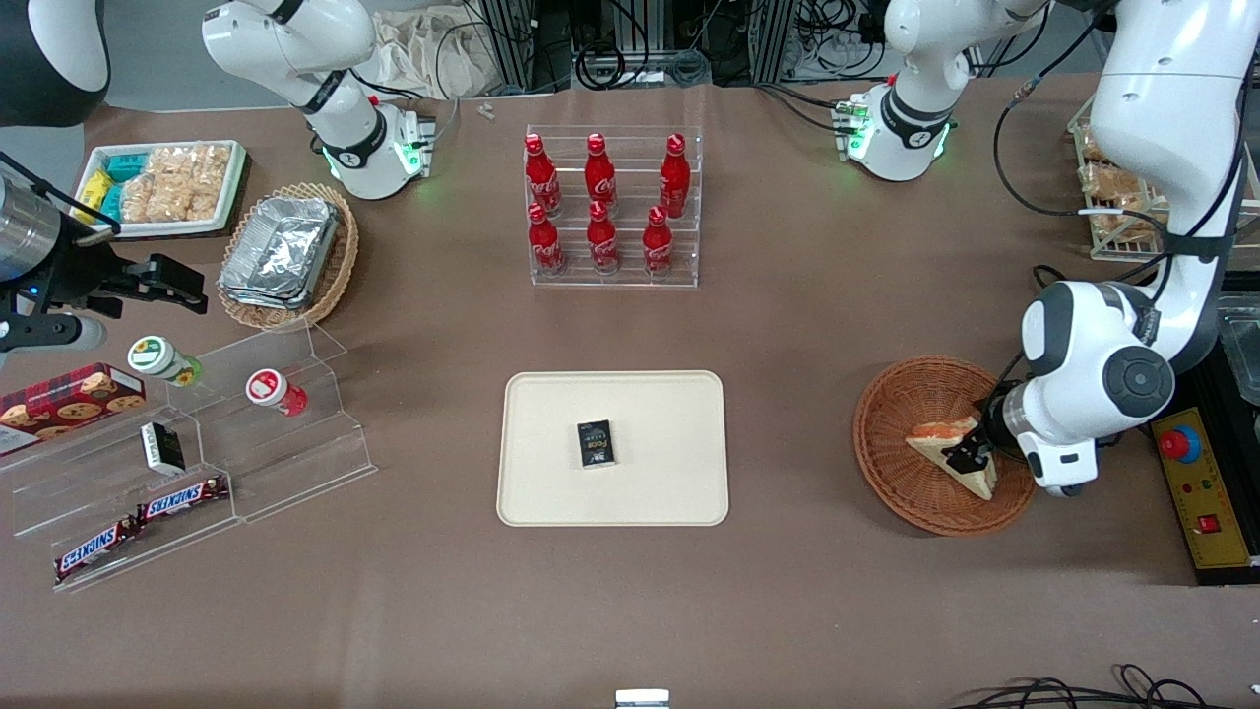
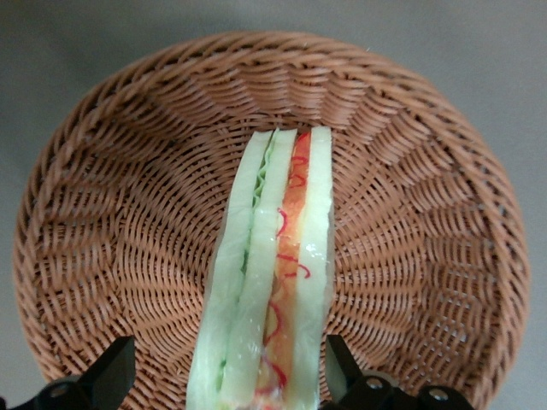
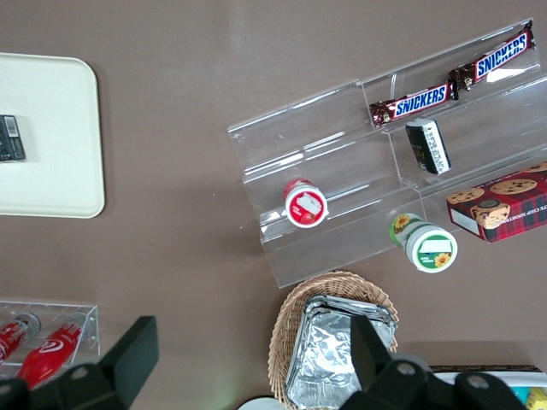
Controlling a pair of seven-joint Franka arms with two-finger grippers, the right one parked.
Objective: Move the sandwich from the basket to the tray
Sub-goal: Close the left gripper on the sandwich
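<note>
Brown tabletop all around, and the gripper (image 1: pixel 970 455) is above the reddish wicker basket (image 1: pixel 911 487), fingers spread with one on each side of the sandwich (image 1: pixel 950 445). From the wrist camera the pads (image 2: pixel 114 369) sit apart from the bread (not squeezing it). The cream tray (image 1: pixel 551 492), well off toward the parked arm's end from the gripper, carries a small dark packet (image 1: pixel 596 443).

Probably a robotics lab, cables (image 1: pixel 630 49), mock shop table (image 1: pixel 630 611), emergency-stop box (image 1: pixel 1201 492)
</note>
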